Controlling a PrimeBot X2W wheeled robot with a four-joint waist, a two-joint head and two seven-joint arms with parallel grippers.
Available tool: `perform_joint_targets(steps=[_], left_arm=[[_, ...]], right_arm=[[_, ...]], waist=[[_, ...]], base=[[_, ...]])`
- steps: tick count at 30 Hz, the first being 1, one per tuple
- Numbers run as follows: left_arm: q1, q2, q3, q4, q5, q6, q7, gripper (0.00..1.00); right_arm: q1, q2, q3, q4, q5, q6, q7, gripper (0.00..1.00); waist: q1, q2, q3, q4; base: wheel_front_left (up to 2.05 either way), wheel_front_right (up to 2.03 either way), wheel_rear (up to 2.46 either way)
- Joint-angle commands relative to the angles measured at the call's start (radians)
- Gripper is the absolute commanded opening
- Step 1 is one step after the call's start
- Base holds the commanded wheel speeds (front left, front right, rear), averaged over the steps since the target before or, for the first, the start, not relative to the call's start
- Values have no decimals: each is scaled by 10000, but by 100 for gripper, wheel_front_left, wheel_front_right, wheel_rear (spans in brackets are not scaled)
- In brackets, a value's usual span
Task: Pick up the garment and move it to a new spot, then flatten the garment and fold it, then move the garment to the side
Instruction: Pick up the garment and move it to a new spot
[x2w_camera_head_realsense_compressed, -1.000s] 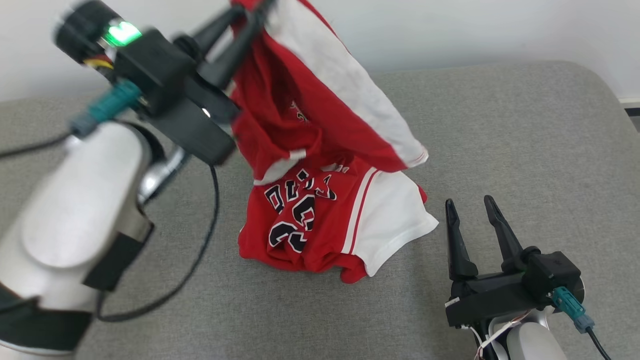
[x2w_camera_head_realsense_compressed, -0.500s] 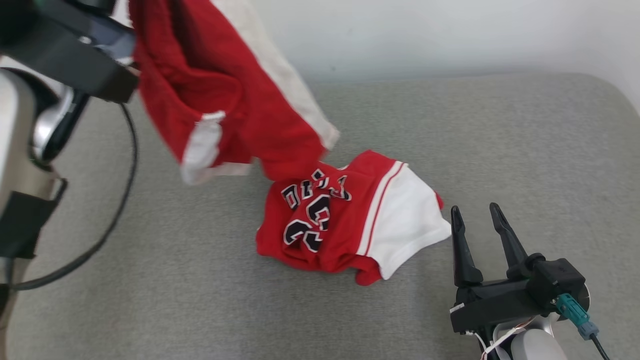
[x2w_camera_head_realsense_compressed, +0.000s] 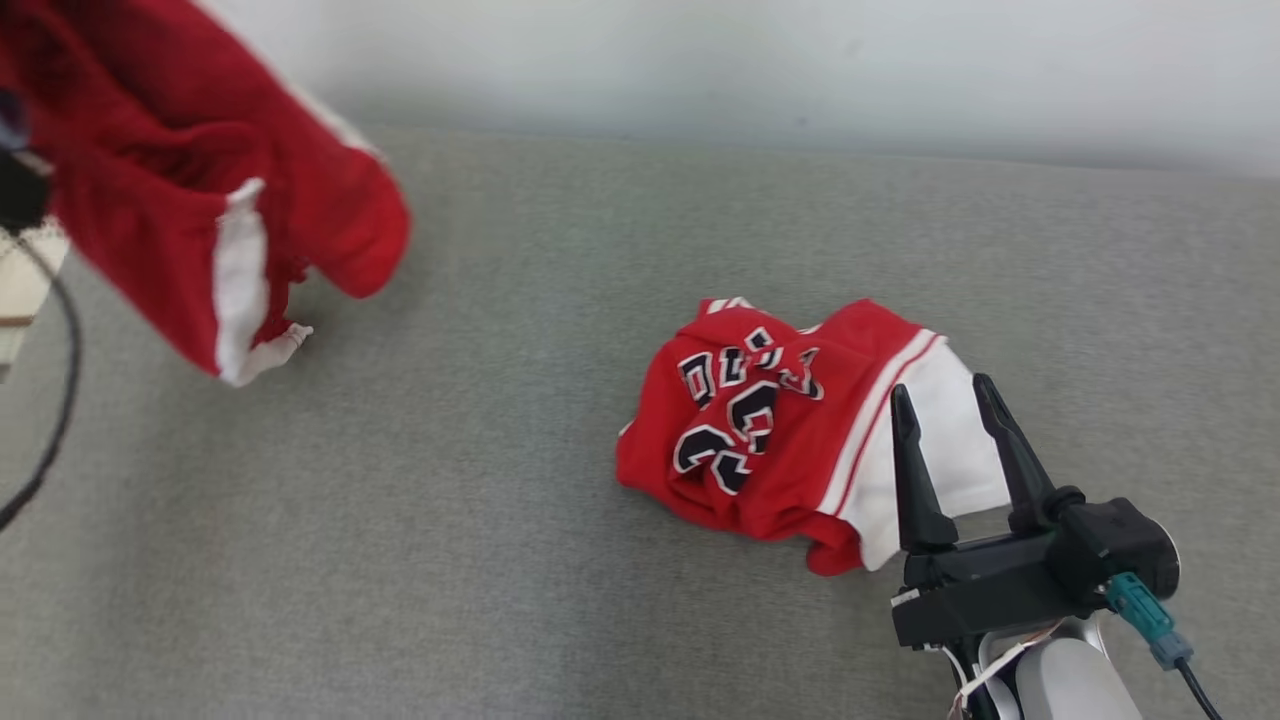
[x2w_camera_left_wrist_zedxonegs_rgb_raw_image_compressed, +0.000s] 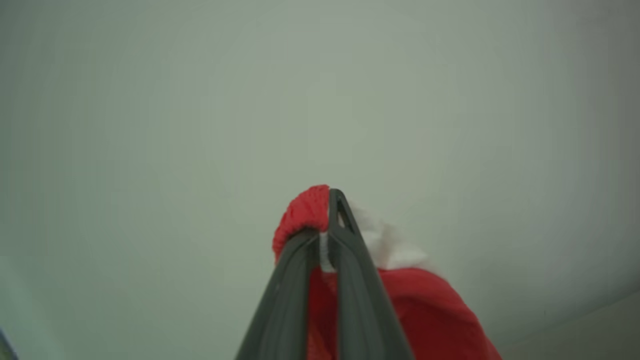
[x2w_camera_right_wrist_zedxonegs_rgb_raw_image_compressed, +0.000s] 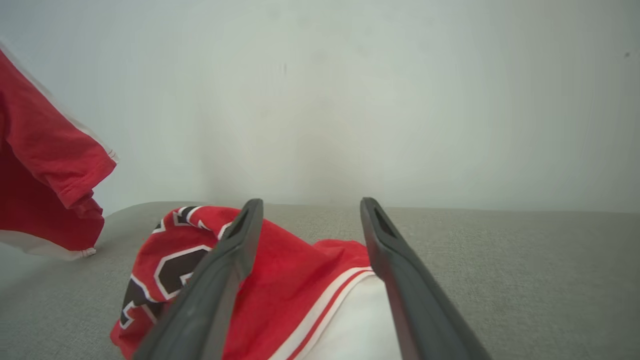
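One red-and-white garment (x2w_camera_head_realsense_compressed: 180, 200) hangs at far left, pinched in the left gripper's (x2w_camera_left_wrist_zedxonegs_rgb_raw_image_compressed: 325, 215) closed fingers; that small bite of cloth may slip free. Near right, the right gripper (x2w_camera_head_realsense_compressed: 940, 390), fingers wide and empty, sits beside the lettered jersey (x2w_camera_head_realsense_compressed: 760, 420) on the grey cushion (x2w_camera_head_realsense_compressed: 450, 560).

bg: pale wall (x2w_camera_head_realsense_compressed: 700, 60) | grey fabric surface (x2w_camera_head_realsense_compressed: 450, 560) — soft, even light

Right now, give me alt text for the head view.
A crumpled red-and-white jersey with black numerals lies on a grey fabric surface, the open right gripper poised at its white edge. Another red-and-white garment hangs at upper left.
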Motion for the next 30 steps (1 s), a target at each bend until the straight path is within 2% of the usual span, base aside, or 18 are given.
perform_joint_targets(steps=[1, 9, 14, 19, 30], left_arm=[[284, 211, 253, 415, -241, 75, -192, 0], [836, 992, 1051, 1680, -462, 355, -835, 0], [1076, 1195, 1416, 2246, -675, 349, -1068, 0], [1425, 1025, 1475, 2724, -620, 316, -1202, 0], [2123, 214, 1620, 4257, -508, 104, -1254, 0]], right_arm=[[-55, -20, 68, -43, -148, -5, -6, 100], [-193, -60, 192, -660, -505, -3, -6, 100], [-229, -172, 285, -905, -606, -3, -6, 100], [-256, -343, 336, -1038, -670, -3, -6, 100], [-571, -598, 557, -1140, -681, -3, -6, 100]], waist=[[0, 0, 249, 337], [0, 0, 624, 484], [0, 0, 866, 511], [0, 0, 1135, 515], [0, 0, 1493, 119]], base=[[0, 0, 0], [0, 0, 0], [0, 0, 0], [0, 0, 0], [0, 0, 0]])
